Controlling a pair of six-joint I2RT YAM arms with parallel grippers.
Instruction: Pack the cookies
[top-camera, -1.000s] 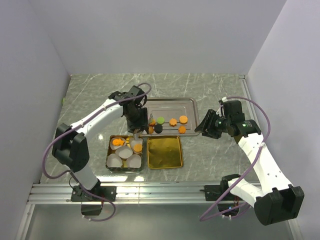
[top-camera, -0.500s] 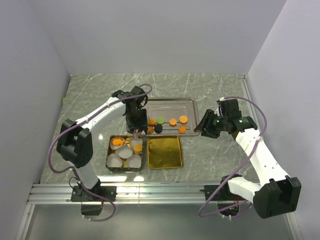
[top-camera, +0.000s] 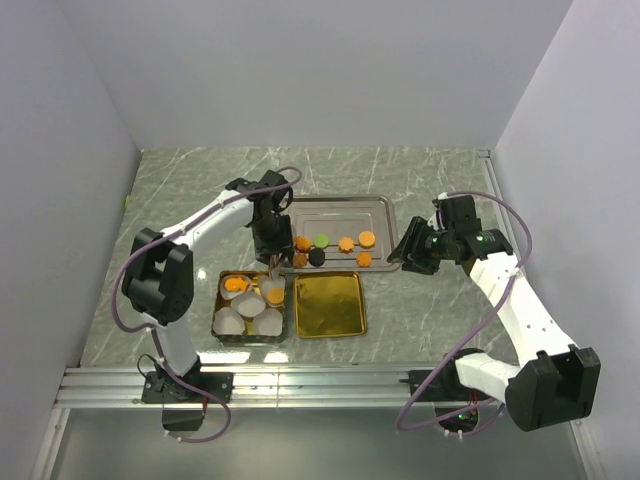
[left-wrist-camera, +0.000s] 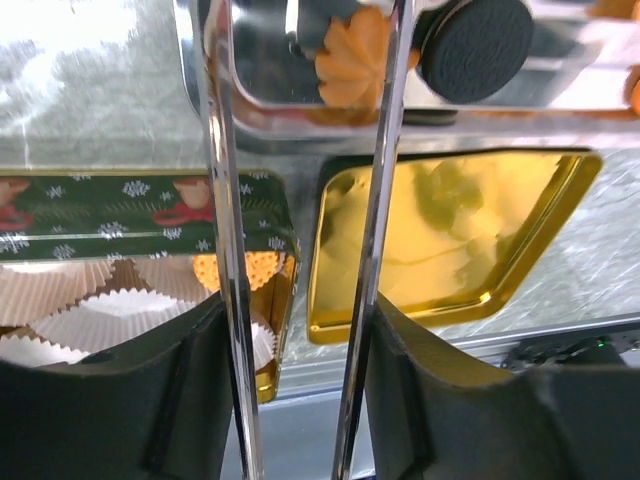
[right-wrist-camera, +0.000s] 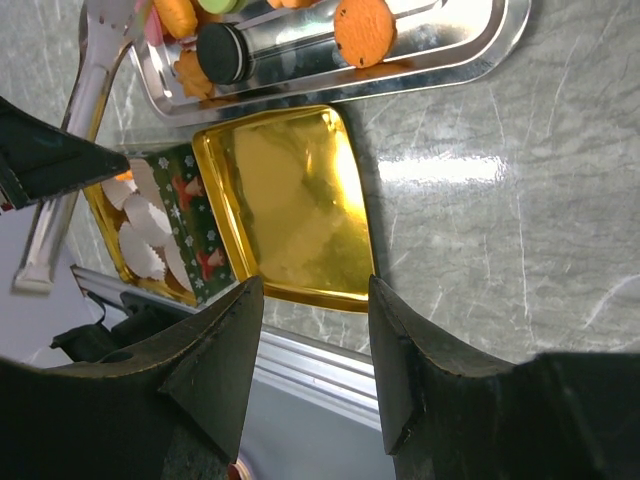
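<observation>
The tongs (right-wrist-camera: 84, 110) in the left fingers (left-wrist-camera: 120, 400) overhang the tin (left-wrist-camera: 120, 215); the gold lid (top-camera: 330, 304) beside lies unobstructed

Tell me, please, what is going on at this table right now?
The left gripper holds metal tongs, their tips reaching over the green tin by an orange cookie; whether they grip it is unclear. Other cookies lie on the tray. The green tin holds white paper cups, two with orange cookies inside. A gold lid lies beside it. The right gripper hovers open and empty near the tray's right end.
</observation>
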